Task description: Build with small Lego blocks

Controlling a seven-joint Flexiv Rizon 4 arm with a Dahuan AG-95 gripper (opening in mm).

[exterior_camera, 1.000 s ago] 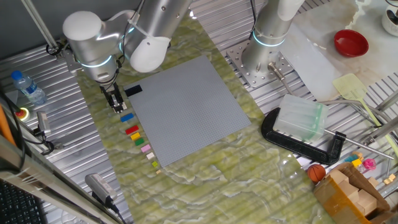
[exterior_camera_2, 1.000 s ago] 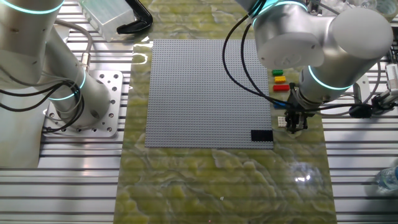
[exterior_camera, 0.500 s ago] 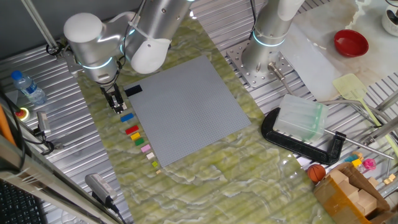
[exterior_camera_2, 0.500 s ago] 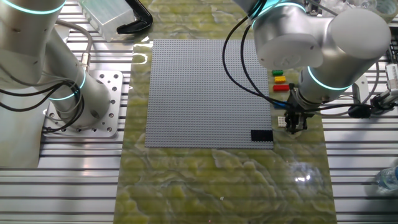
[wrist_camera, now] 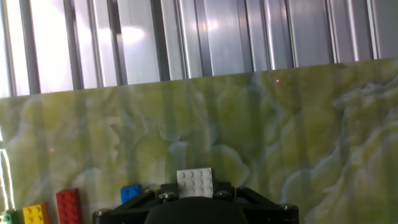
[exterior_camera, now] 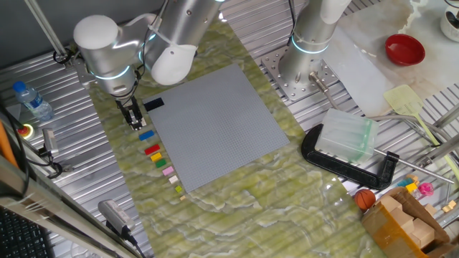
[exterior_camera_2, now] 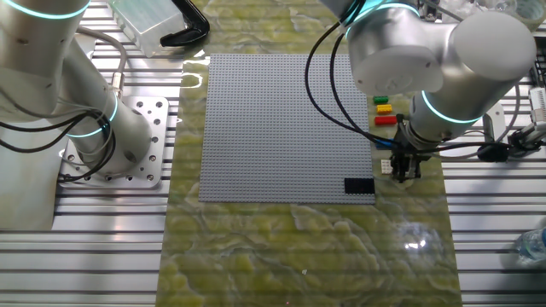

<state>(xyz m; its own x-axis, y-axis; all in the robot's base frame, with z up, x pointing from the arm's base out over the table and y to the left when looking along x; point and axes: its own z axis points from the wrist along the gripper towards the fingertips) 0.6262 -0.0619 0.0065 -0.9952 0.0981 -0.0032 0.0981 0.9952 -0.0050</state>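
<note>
My gripper (exterior_camera: 134, 122) stands at the mat's edge beside the grey baseplate (exterior_camera: 215, 122), fingers down on a white brick (wrist_camera: 194, 182). In the hand view the jaws press on both sides of that brick. The black brick (exterior_camera: 153, 104) sits on the baseplate corner (exterior_camera_2: 359, 185), just beside the gripper (exterior_camera_2: 401, 170). A row of loose bricks runs along the mat: blue (exterior_camera: 146, 135), red (exterior_camera: 152, 150), yellow, green and pink (exterior_camera: 168, 171). The hand view shows blue (wrist_camera: 130, 193), red (wrist_camera: 68, 205) and yellow (wrist_camera: 35, 213) to the left of the jaws.
A second arm's base (exterior_camera: 308, 50) stands behind the baseplate. A black clamp (exterior_camera: 344, 161) and a clear plastic box (exterior_camera: 348, 136) lie to the right, a red bowl (exterior_camera: 405, 49) farther back. A water bottle (exterior_camera: 32, 100) lies on the ribbed metal table at left.
</note>
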